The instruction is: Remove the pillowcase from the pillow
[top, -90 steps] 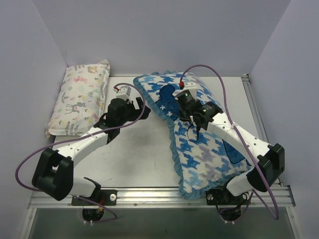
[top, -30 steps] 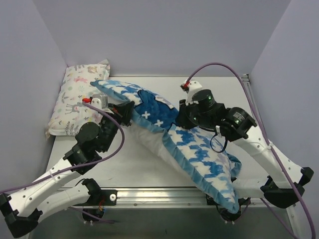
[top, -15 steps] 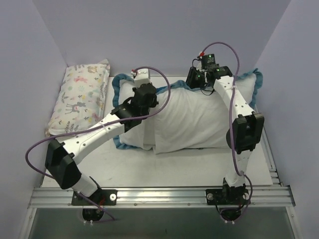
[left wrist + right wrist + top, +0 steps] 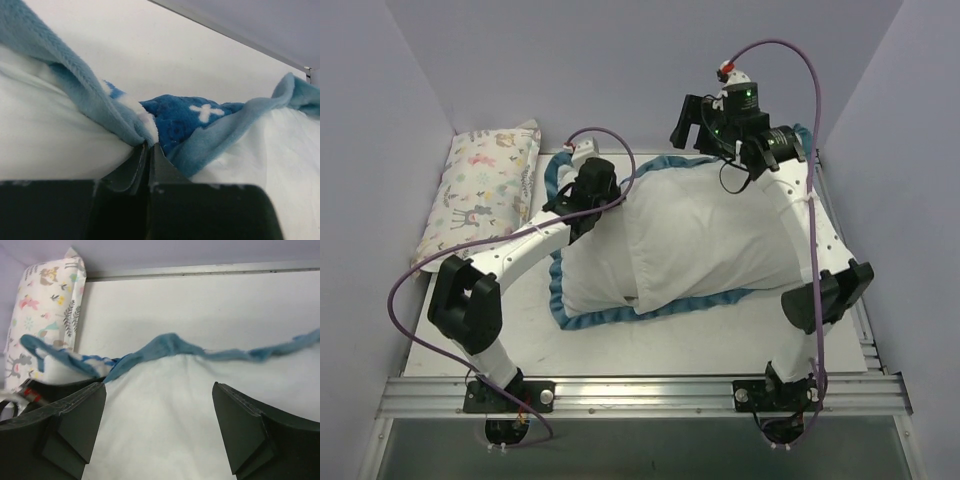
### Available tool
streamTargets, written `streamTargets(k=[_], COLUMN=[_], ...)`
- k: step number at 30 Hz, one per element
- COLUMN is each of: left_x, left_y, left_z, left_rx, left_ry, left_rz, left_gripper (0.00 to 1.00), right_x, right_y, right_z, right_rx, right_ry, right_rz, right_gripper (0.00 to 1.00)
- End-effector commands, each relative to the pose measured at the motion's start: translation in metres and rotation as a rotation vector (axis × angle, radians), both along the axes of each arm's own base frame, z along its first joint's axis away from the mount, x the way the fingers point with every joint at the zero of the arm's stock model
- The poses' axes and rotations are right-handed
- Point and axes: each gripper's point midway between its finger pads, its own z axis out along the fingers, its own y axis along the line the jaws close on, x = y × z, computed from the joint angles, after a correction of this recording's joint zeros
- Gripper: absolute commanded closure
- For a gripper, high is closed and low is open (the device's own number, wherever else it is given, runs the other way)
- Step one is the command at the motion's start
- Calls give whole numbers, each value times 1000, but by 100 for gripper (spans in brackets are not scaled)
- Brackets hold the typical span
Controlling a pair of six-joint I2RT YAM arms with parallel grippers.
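Pinching the pillowcase [image 4: 558, 295] by its teal ruffle, the left gripper [image 4: 148, 145] is clamped tight; the right gripper [image 4: 159, 387] hangs wide and empty. The ruffle rims the wrinkled white pillow [image 4: 710, 235] mid-table [image 4: 670, 345], with bare tabletop in front and an animal-print pillow [image 4: 485, 195] at far left.

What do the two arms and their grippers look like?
Both the left arm and right arm have white links with black joints and a purple cable looping to the wrist. The left gripper and right gripper have flat black fingers. A green light glows on the right wrist.
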Motion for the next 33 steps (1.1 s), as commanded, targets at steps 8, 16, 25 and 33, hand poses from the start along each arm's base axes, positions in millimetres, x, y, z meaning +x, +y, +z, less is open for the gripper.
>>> streamTargets(k=[8,16,25,33], left_x=[-46,-45,-71,-111], left_y=[-13,1,46,54], left_z=[-58,-20,49,35], left_rx=[-70,-76,-21,-72], left_ry=[160,95,31,68], left_rz=[-126,-137,-35,-5], left_gripper=[78,43,20,14], right_x=[-126,-146,-138,-121], right_y=[58,80,99,107], right_z=[-81,-184,-214,-210], right_rx=[-202,-320,-158,-18], right_ry=[8,174,293,267], right_rz=[194,265,289,214], right_gripper=[5,1,85,100])
